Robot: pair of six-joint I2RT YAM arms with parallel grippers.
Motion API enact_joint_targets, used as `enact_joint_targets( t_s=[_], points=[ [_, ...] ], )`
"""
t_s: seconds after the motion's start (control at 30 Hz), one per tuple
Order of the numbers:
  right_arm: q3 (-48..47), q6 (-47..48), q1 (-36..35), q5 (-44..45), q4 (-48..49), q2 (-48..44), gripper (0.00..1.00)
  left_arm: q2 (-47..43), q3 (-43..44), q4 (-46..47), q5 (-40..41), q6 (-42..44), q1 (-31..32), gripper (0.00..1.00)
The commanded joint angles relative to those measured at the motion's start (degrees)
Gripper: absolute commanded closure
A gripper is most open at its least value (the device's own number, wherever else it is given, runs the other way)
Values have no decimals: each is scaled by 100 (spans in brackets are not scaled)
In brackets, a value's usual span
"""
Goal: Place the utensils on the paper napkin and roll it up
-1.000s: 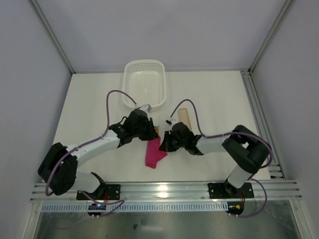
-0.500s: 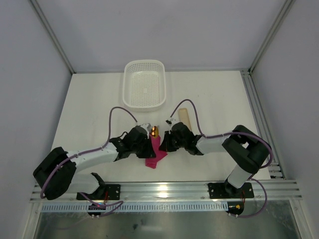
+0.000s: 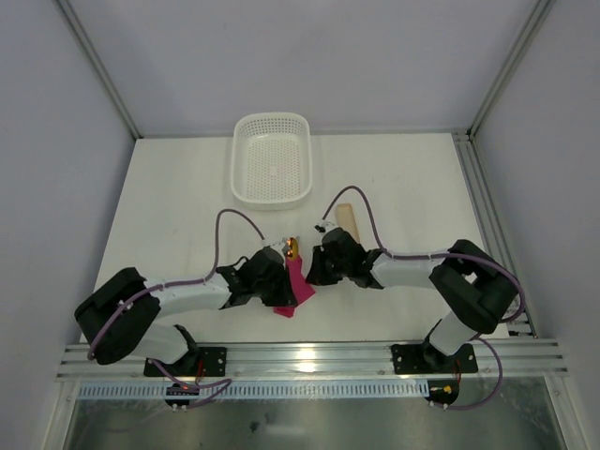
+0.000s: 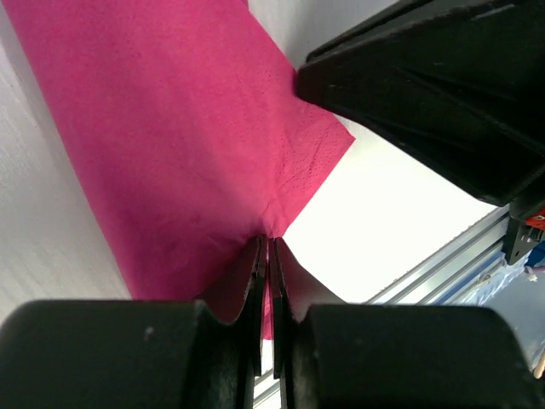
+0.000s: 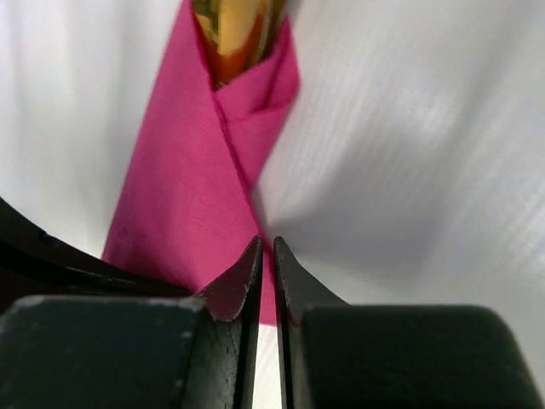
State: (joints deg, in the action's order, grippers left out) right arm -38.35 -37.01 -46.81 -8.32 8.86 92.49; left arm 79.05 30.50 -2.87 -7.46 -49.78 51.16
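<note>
The magenta paper napkin (image 3: 292,292) lies folded into a narrow strip between the two arms. The gold head of one utensil (image 3: 292,247) sticks out of its far end and also shows in the right wrist view (image 5: 234,25). The darker grey utensil is hidden. My left gripper (image 3: 279,287) is shut, pinching the napkin's (image 4: 170,145) edge (image 4: 268,243). My right gripper (image 3: 314,272) is shut on the opposite edge of the napkin (image 5: 196,187), with pink paper between its jaws (image 5: 265,249). The right gripper's black body (image 4: 426,94) shows close by in the left wrist view.
A white perforated basket (image 3: 272,127) stands at the back centre. A pale beige flat strip (image 3: 350,221) lies just behind the right gripper. The aluminium rail (image 3: 309,356) runs along the near edge.
My left gripper has moved toward the near edge, from beside the gold head down onto the napkin's side. The napkin now looks narrower. The right gripper has barely moved.
</note>
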Motion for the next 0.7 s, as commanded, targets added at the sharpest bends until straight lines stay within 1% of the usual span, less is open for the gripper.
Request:
enact_joint_targets(
  t_s=[0.0,0.1,0.17,0.27,0.3,0.4,0.67],
  points=[
    [-225,221,5,541,-1297,-248,87,119,-79,410,131,-120,96,92],
    [-331,230,5,559,-1527,-468,86,155,-79,446,175,-137,140,92],
    [-314,168,-4,410,-1484,-634,86,190,-88,446,175,-137,158,92],
    [-217,37,-56,51,-1081,-758,89,190,-88,454,201,-137,167,92],
    [-139,-7,-74,-46,-732,-759,90,190,-88,454,201,-155,167,92],
    [-50,-209,-153,-258,-317,-697,92,190,-79,446,219,-146,184,92],
    [-33,-394,-285,-434,229,-223,94,208,-115,454,245,-181,193,93]
  ],
)
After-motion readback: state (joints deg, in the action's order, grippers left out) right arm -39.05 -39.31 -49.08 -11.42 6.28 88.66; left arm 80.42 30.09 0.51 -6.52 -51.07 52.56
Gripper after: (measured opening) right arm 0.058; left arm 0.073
